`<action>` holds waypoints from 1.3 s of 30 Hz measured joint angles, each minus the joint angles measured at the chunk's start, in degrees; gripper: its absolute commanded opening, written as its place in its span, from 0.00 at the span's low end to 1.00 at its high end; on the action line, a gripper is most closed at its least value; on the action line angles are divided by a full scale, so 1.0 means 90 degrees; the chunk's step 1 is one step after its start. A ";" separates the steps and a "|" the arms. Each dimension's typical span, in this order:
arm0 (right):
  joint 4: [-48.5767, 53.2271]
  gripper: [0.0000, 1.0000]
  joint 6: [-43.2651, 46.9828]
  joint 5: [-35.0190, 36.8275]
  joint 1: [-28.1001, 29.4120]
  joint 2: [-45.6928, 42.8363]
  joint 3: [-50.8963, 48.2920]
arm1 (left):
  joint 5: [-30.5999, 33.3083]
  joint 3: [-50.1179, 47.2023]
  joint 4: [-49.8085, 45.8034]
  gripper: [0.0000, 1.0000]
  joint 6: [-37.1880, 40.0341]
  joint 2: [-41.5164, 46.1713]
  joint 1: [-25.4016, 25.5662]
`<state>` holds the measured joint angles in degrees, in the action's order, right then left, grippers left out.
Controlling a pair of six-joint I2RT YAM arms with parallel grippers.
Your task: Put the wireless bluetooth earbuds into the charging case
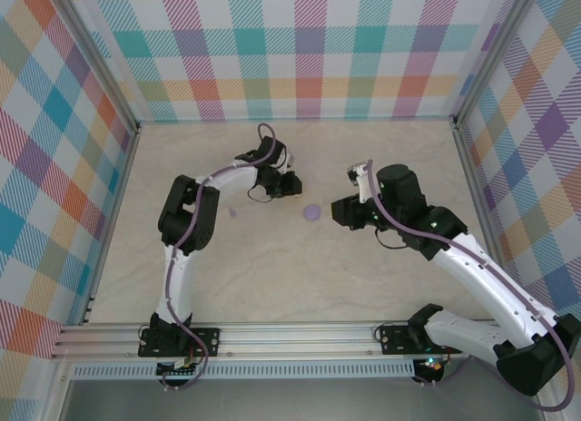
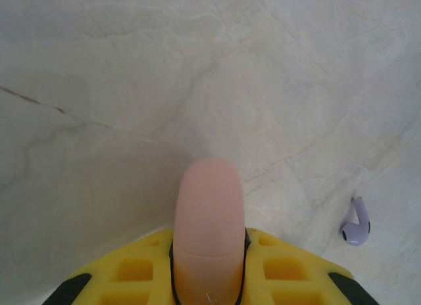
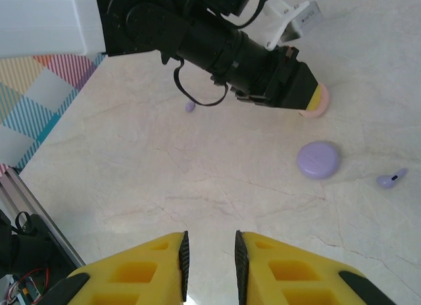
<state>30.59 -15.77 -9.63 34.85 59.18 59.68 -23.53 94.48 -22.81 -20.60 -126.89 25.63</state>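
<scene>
My left gripper [image 2: 209,244] is shut on a pale pink round charging case [image 2: 208,210], held edge-on between the yellow fingers just above the table. One purple earbud [image 2: 356,227] lies on the table to its right. In the right wrist view the same pink case [image 3: 316,102] sticks out of the left gripper, and a closed purple round case [image 3: 318,160] lies flat near it, with a purple earbud [image 3: 391,180] beside it and another purple earbud [image 3: 190,107] farther off. My right gripper [image 3: 210,254] stands open above bare table. From above, the purple case [image 1: 312,213] sits between the left gripper [image 1: 288,183] and the right gripper [image 1: 338,212].
The pale marble-patterned table [image 1: 272,276] is walled by checked panels on three sides. An aluminium rail [image 1: 272,337] runs along the near edge. The left arm's black wrist and cable [image 3: 217,45] cross the top of the right wrist view.
</scene>
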 measured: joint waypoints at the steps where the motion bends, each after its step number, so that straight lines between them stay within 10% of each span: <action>1: 0.0032 0.27 0.0000 0.0002 0.0000 0.0032 0.0000 | 0.0002 0.0032 0.0000 0.19 0.0000 -0.0019 -0.0036; 12: 0.0112 0.38 -0.0080 0.0148 -0.0257 0.0561 0.0000 | 0.0070 0.0158 -0.0100 0.66 0.0131 -0.0131 -0.0070; 27: -0.0085 0.32 -0.0359 -0.0709 -0.1226 0.2941 0.0206 | 0.0049 -0.0957 -0.0114 0.54 0.0488 0.1375 -0.0083; 39: -0.0393 0.17 -0.0850 -0.1173 -0.1304 0.4736 0.0690 | -0.0797 -0.0187 0.0041 0.31 0.0457 0.0274 0.0372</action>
<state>27.05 -23.42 -20.18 23.11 101.80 65.89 -30.70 92.79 -22.44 -16.49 -124.42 28.97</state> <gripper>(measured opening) 0.174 0.333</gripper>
